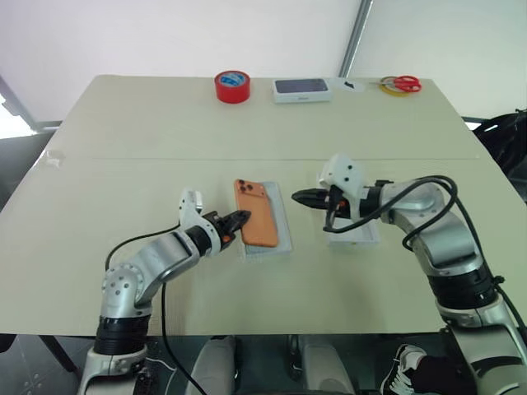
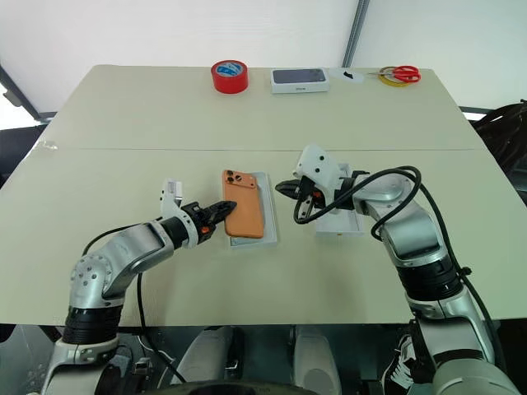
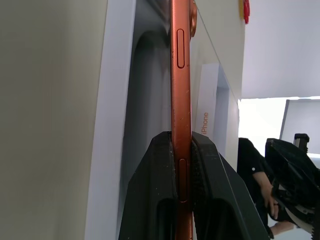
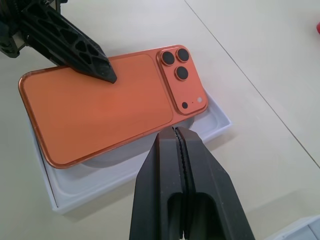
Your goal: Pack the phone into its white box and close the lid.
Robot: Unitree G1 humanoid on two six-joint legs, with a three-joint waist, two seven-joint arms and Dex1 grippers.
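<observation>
Beige table [image 1: 123,148], red tape roll [image 1: 232,86], white wall [image 1: 165,33] behind

The right tool [image 4: 182,131], fingers pressed together, hovers beside the orange phone [image 4: 105,107] tilted over a white tray [image 4: 70,195], while the left tool [image 4: 107,75] pinches its edge.

A wide beige rectangular table [image 1: 148,164] with a seam across its middle stands before a plain white wall [image 1: 165,33]; a grey metal pole [image 1: 356,37] rises behind.
</observation>
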